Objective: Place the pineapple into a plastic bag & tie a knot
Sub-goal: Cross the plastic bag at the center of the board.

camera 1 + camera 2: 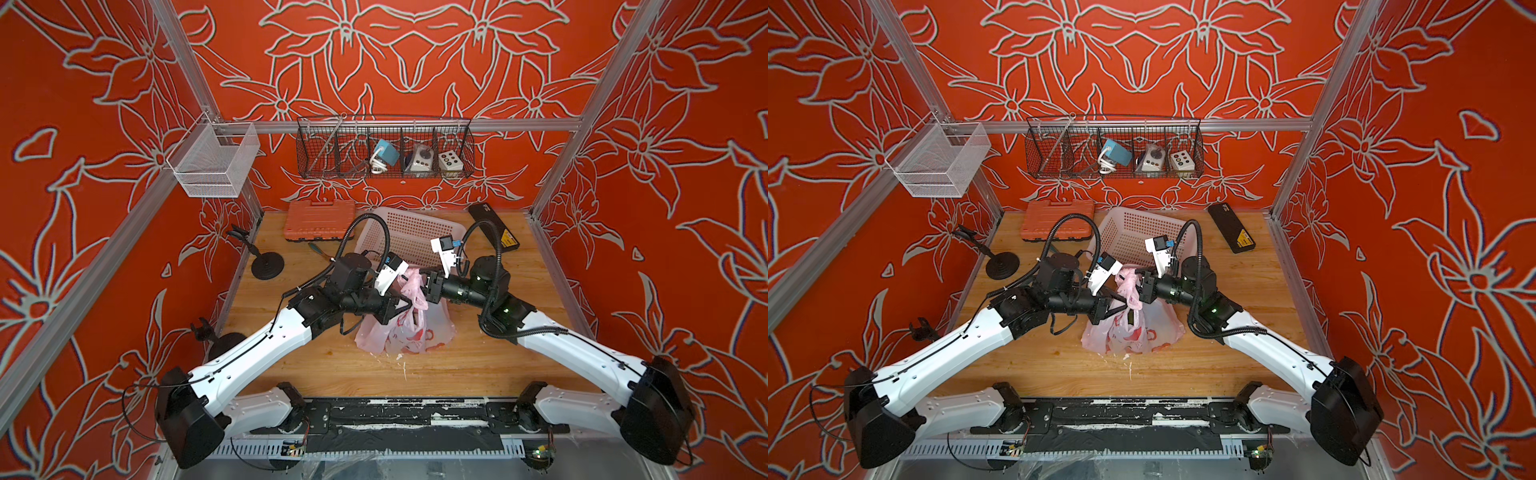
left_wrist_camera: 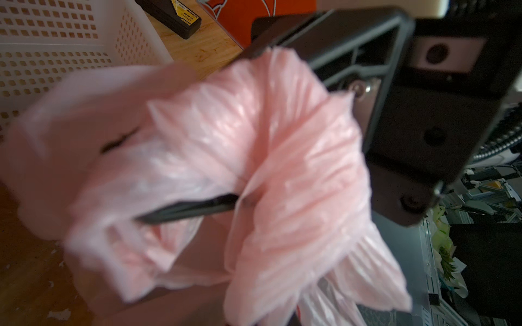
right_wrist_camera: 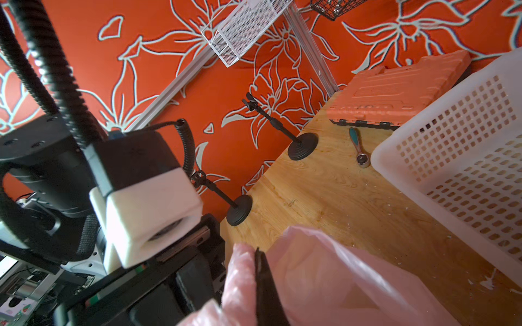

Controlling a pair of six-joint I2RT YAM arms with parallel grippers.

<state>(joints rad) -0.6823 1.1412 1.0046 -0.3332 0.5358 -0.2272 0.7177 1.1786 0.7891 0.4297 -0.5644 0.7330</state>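
Red floral walls [image 1: 415, 54], wooden table [image 1: 291, 365]; both fingers pinch plastic bag [image 1: 399, 332] handles

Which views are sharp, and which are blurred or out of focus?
Both top views are sharp, though the frame posts bow from the wide lens. In the left wrist view the plastic bag is close and blurred; the white basket behind is clearer. In the right wrist view the bag and near camera housing are soft, the wooden table sharp.
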